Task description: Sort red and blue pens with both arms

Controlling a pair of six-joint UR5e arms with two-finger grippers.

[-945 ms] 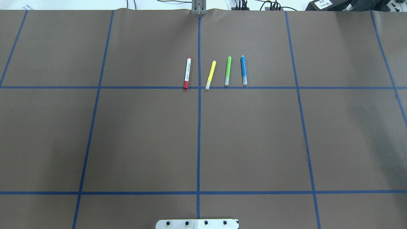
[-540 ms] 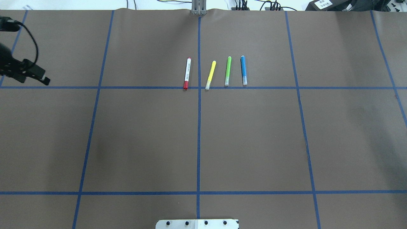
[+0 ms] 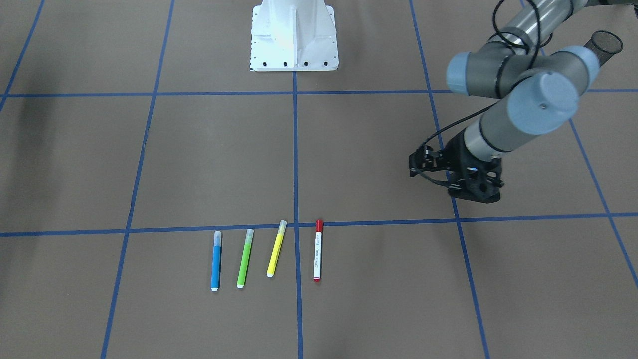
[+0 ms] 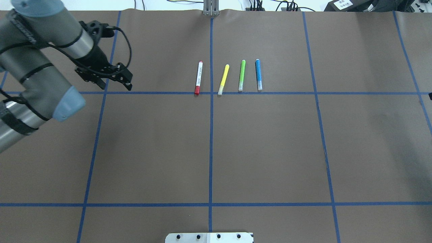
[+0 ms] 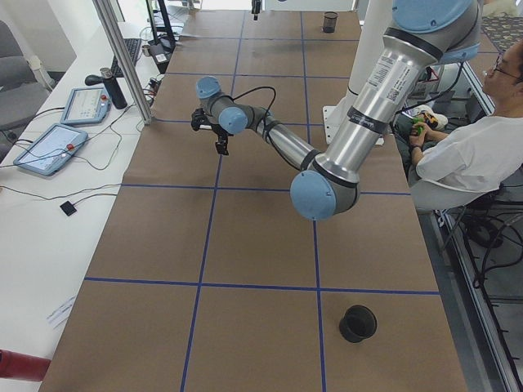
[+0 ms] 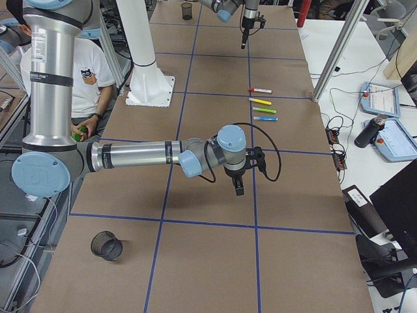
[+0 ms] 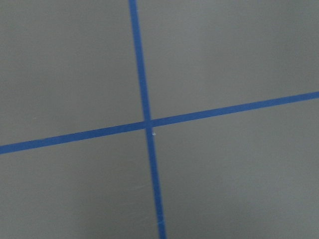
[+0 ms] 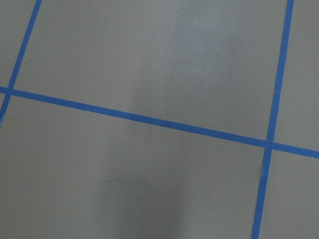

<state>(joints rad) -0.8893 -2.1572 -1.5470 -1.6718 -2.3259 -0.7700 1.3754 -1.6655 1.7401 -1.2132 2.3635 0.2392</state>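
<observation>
I take the red pen (image 4: 198, 77) as my marker. It lies flat on the brown table (image 4: 263, 152), untouched, at one end of a row of four. On its robot-right side come the yellow pen (image 4: 223, 79), the green pen (image 4: 242, 75) and last the blue pen (image 4: 258, 74), all roughly parallel and apart from one another. Those gaps should leave room for fingers on either side of a barrel.

The left gripper (image 4: 126, 80) hangs above the table well to the robot-left of the red pen, with nothing in its fingers. They stand wide apart. The right gripper (image 6: 237, 187) shows properly only from the side, well beyond the blue pen's end of the row, and it is wide open and carries nothing.

I judge the split is deliberate: red lies nearest the left arm, blue nearest the right, so neither arm needs to cross the other. No pen is picked yet.
</observation>
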